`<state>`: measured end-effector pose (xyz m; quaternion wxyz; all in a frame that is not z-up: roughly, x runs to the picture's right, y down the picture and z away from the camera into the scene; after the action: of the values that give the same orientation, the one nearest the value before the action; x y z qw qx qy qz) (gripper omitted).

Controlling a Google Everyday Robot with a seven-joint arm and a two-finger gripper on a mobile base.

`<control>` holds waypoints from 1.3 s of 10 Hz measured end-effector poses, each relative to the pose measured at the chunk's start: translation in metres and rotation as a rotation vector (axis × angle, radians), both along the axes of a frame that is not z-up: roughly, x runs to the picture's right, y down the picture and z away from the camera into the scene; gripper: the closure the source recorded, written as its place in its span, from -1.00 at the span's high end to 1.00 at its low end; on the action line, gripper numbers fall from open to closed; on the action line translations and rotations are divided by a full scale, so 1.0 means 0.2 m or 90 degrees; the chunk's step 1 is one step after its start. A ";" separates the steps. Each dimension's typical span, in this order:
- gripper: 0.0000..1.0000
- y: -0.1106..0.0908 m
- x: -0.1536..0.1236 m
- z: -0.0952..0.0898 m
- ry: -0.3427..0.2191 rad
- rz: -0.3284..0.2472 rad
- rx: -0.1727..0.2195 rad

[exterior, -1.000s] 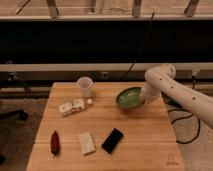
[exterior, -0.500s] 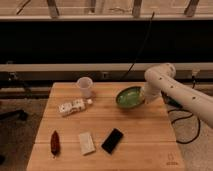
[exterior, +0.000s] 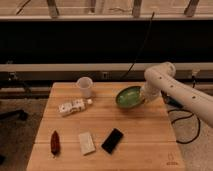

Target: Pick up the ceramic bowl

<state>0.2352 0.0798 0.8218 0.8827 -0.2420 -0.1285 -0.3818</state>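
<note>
The ceramic bowl (exterior: pixel 128 97) is a round, glossy green bowl on the right half of the wooden table (exterior: pixel 140 145). It looks tipped, with its right rim higher than its left. My gripper (exterior: pixel 143 98) is at the bowl's right rim, at the end of the white arm (exterior: pixel 172 87) that reaches in from the right. The arm's wrist covers the spot where gripper and rim meet.
A white plastic cup (exterior: pixel 85 86) stands at the back left. A white block-like object (exterior: pixel 72 106) lies left of the middle. A red object (exterior: pixel 54 142), a pale bar (exterior: pixel 86 142) and a black phone (exterior: pixel 112 140) lie along the front. A black cable (exterior: pixel 137 55) hangs behind the table.
</note>
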 end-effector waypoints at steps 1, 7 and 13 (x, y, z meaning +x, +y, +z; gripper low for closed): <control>-1.00 0.00 0.00 0.00 -0.001 -0.001 0.000; -1.00 -0.01 0.00 0.00 -0.006 -0.012 0.002; -1.00 -0.03 0.00 0.00 -0.011 -0.021 0.004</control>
<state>0.2343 0.0744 0.8208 0.8760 -0.2379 -0.1306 -0.3986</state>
